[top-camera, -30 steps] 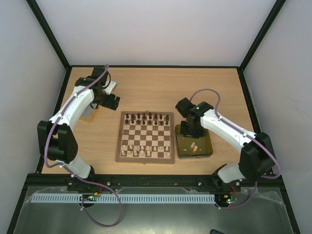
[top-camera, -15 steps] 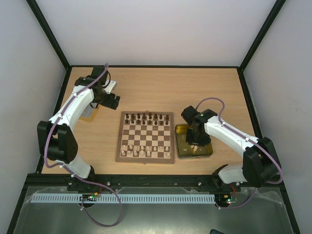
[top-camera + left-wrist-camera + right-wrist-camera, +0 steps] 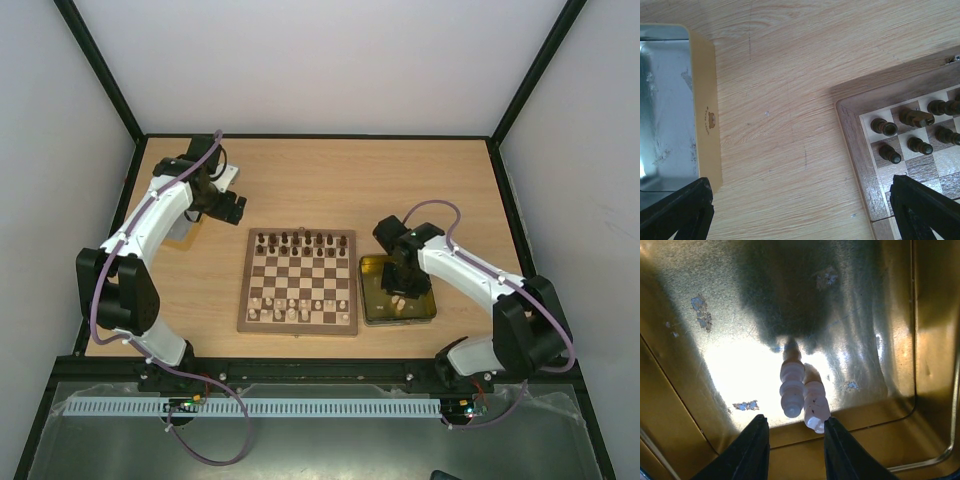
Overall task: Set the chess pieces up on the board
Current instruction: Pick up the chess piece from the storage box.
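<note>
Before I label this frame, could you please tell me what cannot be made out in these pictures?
- Kind of the two pale pieces in the gold tray: right wrist view, glare.
- Most of the board: left wrist view, right edge cuts it.
- Most of the silver tray: left wrist view, left edge cuts it.
- Kinds of the board's pieces: top view, too small.
</note>
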`<state>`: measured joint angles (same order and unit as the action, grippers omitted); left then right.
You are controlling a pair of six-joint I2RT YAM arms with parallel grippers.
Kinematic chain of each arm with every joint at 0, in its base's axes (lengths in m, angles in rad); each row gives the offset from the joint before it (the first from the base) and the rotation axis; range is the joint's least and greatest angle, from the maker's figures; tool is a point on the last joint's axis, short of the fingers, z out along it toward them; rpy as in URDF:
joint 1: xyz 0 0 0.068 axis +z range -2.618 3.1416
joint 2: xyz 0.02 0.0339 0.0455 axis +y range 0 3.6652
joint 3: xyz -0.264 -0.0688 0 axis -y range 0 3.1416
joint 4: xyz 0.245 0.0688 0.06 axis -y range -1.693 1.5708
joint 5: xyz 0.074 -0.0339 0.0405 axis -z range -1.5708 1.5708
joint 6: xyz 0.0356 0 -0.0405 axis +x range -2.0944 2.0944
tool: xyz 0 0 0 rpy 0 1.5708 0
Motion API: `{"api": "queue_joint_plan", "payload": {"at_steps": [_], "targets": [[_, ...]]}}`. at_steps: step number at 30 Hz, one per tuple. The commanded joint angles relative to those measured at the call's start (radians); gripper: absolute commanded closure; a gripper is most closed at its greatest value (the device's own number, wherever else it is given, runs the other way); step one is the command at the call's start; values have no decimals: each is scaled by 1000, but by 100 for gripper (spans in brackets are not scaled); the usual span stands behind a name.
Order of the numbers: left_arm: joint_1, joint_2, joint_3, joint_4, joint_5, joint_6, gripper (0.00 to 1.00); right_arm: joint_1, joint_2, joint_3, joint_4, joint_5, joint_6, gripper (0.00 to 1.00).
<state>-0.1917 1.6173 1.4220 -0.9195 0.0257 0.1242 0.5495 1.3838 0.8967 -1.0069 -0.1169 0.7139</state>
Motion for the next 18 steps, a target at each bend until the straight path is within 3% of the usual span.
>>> {"api": "queue_joint_plan", "payload": {"at_steps": [1, 8, 18], "targets": [[0, -35, -5, -17, 2, 3, 4, -9, 17, 9, 15, 20, -17, 71], [0, -44, -12, -17, -1, 5, 4, -13, 28, 5, 32, 14, -19, 77], [0, -45, -8, -19, -4, 5, 4, -13, 40, -5, 42, 11, -31, 78]]}}
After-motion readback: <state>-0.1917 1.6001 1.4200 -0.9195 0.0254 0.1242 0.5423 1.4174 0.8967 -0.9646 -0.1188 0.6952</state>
